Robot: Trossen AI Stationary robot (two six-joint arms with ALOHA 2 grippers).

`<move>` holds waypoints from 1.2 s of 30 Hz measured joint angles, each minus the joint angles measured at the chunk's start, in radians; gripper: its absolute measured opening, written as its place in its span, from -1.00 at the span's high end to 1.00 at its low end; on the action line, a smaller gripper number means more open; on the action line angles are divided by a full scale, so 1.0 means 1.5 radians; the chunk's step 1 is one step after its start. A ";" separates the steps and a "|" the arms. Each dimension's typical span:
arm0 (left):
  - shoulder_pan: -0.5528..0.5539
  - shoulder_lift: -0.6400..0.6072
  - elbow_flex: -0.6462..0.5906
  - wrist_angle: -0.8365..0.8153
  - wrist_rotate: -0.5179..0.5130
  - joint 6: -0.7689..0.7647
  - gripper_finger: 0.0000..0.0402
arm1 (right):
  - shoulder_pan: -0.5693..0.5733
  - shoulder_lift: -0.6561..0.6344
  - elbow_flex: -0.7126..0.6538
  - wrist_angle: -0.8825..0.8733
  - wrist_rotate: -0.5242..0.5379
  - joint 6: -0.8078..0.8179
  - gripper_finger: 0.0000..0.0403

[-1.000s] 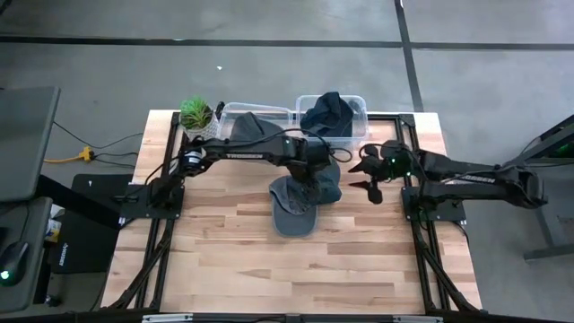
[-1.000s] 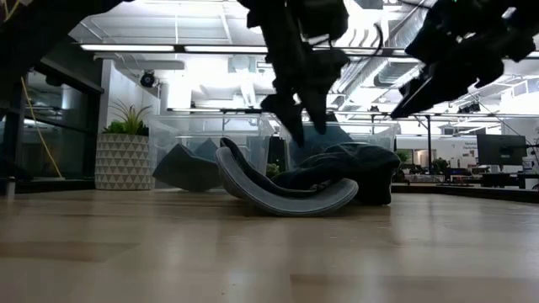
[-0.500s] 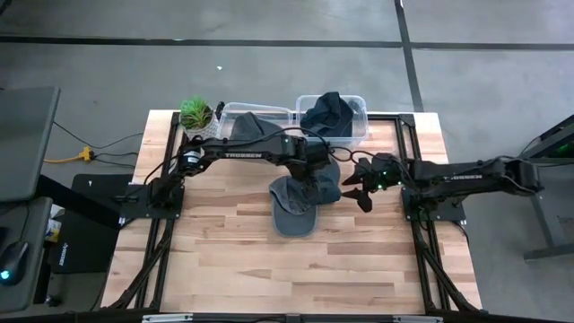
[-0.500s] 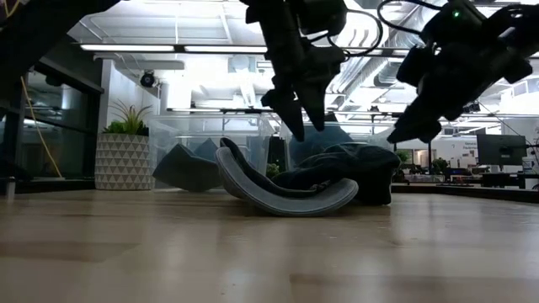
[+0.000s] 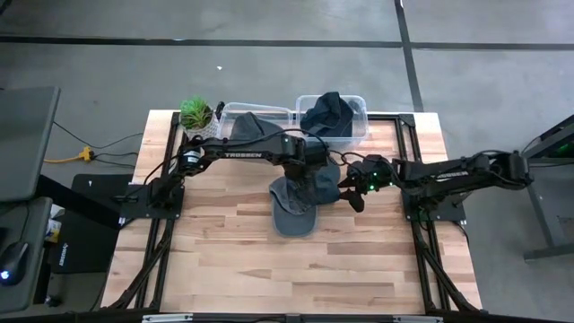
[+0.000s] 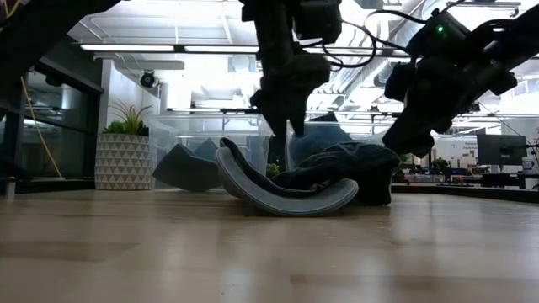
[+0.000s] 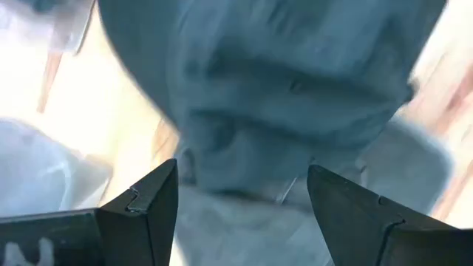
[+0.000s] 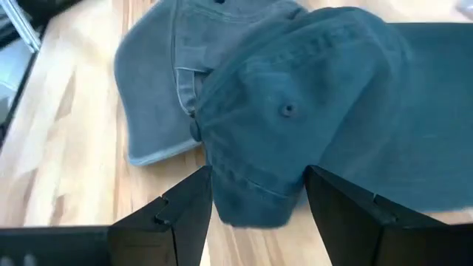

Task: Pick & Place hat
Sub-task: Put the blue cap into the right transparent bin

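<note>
Denim-blue hat (image 5: 318, 182) lies mid-table (image 5: 224, 260), overlapping a grey cap (image 5: 293, 208). Left hand (image 5: 314, 179) hovers spread above it; right hand (image 5: 352, 190) hovers spread beside it. Only the right wrist view shows its crown button (image 8: 287, 109).

A grey concrete floor (image 5: 269, 76) lies around the light butcher-block wooden desk (image 5: 224, 247), crossed by dark seams, 1 running along the far side and 1 slanting away toward the far right. A yellow cable (image 5: 73, 154) trails over the floor at the left, beside a dark grey panel (image 5: 25, 144). Level across the desk, the room behind is an open hall with long white ceiling light strips (image 6: 168, 48), exposed pale ducts (image 6: 358, 88), a dark monitor (image 6: 499, 149) at the far right and a leafy plant in a patterned white pot (image 6: 125, 153) at the left.
</note>
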 joint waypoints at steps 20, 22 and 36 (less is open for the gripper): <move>-0.001 0.000 0.000 -0.147 -0.064 0.024 -0.21 | -0.057 0.117 0.001 0.135 -0.104 0.004 -0.04; -0.001 0.000 0.000 -0.149 -0.064 0.024 -0.21 | -0.057 0.124 0.000 0.143 -0.119 0.003 0.01; 0.000 -0.001 0.032 -0.194 -0.059 -0.002 -0.21 | -0.070 0.127 0.000 0.157 -0.163 -0.016 0.94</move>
